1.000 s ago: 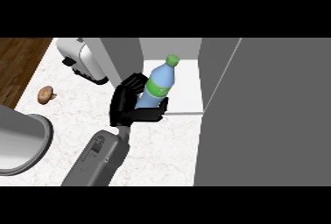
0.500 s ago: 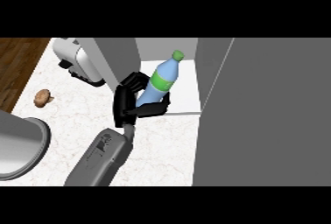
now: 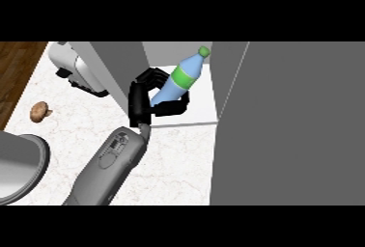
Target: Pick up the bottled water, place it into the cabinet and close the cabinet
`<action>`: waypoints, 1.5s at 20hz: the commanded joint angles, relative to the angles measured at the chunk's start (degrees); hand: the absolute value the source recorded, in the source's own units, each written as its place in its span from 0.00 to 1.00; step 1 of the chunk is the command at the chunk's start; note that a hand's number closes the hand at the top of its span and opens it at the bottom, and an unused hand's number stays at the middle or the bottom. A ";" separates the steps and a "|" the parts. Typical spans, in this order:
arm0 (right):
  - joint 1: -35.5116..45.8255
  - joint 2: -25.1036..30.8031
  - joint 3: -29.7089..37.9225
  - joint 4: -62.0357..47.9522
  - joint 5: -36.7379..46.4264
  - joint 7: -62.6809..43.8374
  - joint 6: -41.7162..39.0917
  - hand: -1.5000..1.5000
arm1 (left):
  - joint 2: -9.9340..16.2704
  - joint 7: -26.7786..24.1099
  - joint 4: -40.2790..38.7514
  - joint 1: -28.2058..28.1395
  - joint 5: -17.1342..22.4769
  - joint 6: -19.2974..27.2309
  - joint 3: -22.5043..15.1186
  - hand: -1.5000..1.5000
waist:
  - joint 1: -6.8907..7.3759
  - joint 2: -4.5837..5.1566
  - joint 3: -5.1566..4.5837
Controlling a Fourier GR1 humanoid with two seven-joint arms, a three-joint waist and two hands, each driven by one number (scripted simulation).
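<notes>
- The cabinet (image 3: 299, 125) fills the right side of the head view, its grey door panel standing open and the pale floor of its inside showing between the grey walls
- The white marbled counter (image 3: 178, 164) spreads below and to the left, with a strip of brown wooden floor (image 3: 14, 72) along the left edge
- A grey forearm (image 3: 107, 169) comes up from the lower edge and ends in the one black robot hand (image 3: 146, 96) on show, which side it belongs to is hard to say from here
- A grey round pot (image 3: 18, 166) sits at the lower left, cut off by the edge
- A white appliance (image 3: 78, 67) with black parts stands at the upper left of the counter
- The bottled water (image 3: 182, 77), blue with a green label and green cap, tilts to the upper right, held inside the cabinet opening; the robot hand is curled round its lower half
- A small brown mushroom-like item (image 3: 39, 111) lies on the counter, well apart from the bottle
</notes>
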State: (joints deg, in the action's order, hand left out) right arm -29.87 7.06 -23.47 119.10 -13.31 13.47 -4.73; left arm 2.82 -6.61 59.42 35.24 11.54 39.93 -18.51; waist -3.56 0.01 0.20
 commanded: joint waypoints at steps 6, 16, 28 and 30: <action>1.06 -0.64 -0.32 -3.63 0.45 1.60 -0.30 0.00 | -0.15 -5.75 -27.78 20.45 -4.03 -3.17 4.86 1.00 | -0.85 1.41 -0.21; -1.20 0.81 -0.03 -0.18 -1.18 2.20 -1.40 0.00 | 3.26 -14.20 -43.19 25.31 -4.82 -2.86 10.09 0.00 | -1.14 1.57 -0.26; 1.68 -0.57 -0.99 -2.15 0.63 1.01 0.32 0.00 | 3.26 -15.49 -50.77 29.99 -3.56 -3.40 13.76 0.00 | -0.46 1.63 -0.28; 1.48 0.87 0.89 0.59 -1.18 -0.13 -0.30 0.00 | 2.64 -21.33 -49.90 26.26 -2.92 -3.30 14.64 0.00 | -0.72 1.92 -0.33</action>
State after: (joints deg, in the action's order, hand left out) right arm -29.10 7.66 -23.22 118.26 -13.94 14.63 -5.34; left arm 1.72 -22.95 10.57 64.03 8.75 38.59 -4.75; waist -4.75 1.32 0.18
